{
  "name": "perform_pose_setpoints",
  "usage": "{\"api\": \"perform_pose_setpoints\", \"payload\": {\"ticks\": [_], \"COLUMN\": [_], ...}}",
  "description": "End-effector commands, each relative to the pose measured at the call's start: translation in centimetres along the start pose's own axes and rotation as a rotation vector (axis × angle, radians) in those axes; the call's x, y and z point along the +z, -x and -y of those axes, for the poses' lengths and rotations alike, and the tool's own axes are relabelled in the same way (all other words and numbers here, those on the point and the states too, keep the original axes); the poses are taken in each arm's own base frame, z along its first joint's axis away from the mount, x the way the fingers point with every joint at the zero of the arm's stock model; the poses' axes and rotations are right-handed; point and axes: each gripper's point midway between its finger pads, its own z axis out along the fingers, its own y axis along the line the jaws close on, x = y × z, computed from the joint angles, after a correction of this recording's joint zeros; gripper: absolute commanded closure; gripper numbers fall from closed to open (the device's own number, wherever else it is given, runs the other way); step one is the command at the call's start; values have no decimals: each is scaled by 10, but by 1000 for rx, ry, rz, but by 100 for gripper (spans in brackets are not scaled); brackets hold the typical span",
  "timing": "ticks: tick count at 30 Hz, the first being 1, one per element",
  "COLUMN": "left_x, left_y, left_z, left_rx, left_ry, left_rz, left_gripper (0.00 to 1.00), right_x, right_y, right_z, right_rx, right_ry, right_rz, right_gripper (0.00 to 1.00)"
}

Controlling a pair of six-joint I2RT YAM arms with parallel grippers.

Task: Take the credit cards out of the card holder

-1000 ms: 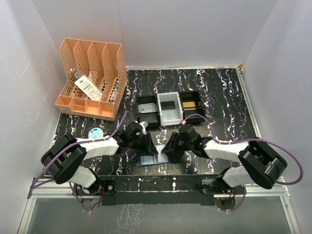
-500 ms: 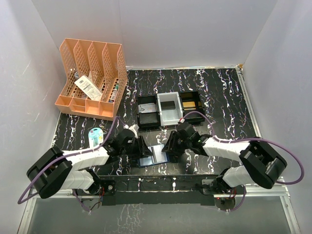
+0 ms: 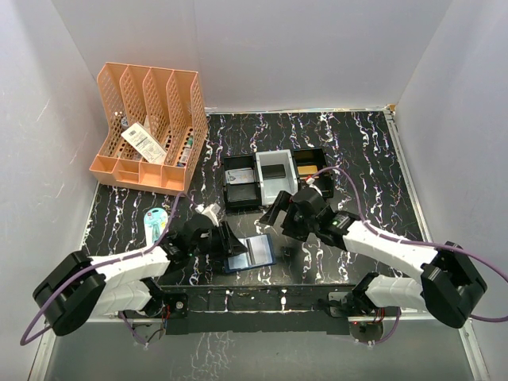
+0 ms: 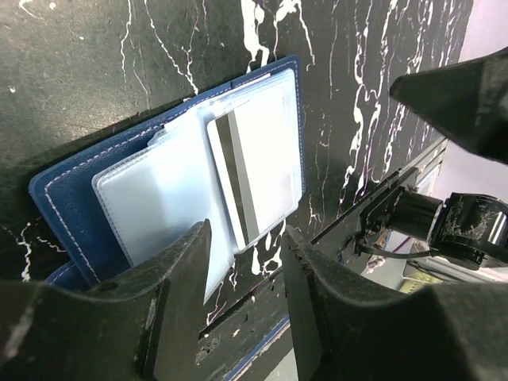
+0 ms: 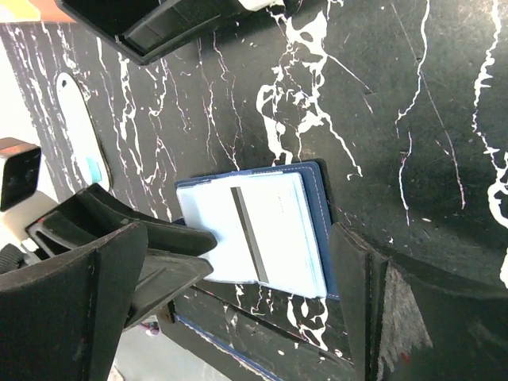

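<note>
1. Since the earlier frame, the right hand (image 3: 272, 216) has been drawn back from the card holder (image 3: 250, 252) toward the trays (image 3: 274, 178). The left arm has been swung further left, while the left hand (image 3: 226, 240) has been kept at the holder's left edge.
2. The card holder is seen lying open, inner faces up, on the worktop (image 3: 357, 151) close to its near edge.
3. One credit card (image 4: 254, 175), pale with a dark stripe, is seen lying striped side up on the light blue inner leaves.
4. The left hand's fingers are spread apart, with nothing gripped. Whether they touch the holder cannot be told.
5. The right hand's fingers are spread wide and held apart from the holder, just behind it.
6. A peach file rack (image 3: 151, 127) is placed at the far left, and a pale blue oval case (image 3: 155, 221) beside the left arm.
</note>
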Motion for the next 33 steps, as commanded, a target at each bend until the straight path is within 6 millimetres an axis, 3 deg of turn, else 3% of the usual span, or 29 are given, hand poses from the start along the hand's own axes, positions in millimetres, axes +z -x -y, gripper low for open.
{"api": "perform_pose_setpoints", "payload": {"ticks": [1,4,9,14,20,24,30,33], "left_x": [-9,-11,-10,-8,-7,-7,0,0], "left_y": [12,12,15,18,18,19,17,17], "left_z": [0,5,3,-4,-9,-9,4,12], "left_rx": [14,28,-6,-36,-53,-50,-10,-6], "left_ry": [10,-16,-29,-42,-25,-11,-52,-92], "left_rz": [85,81,115,163,170,169,126,120], "left_gripper": [59,56,54,50,49,50,52,52], "right_x": [-3,-1,12,19,16,21,47,55], "right_y": [6,-5,-24,-41,-34,-43,-61,-65], "right_z": [-15,-19,-9,-16,-15,-22,-1,21], "right_rx": [51,95,74,-75,-147,-149,-175,-159], "right_ry": [139,233,234,233,190,238,161,67], "right_rz": [55,22,-65,-201,-175,-233,-342,-348], "right_gripper": [2,2,14,40,50,58,71,76]}}
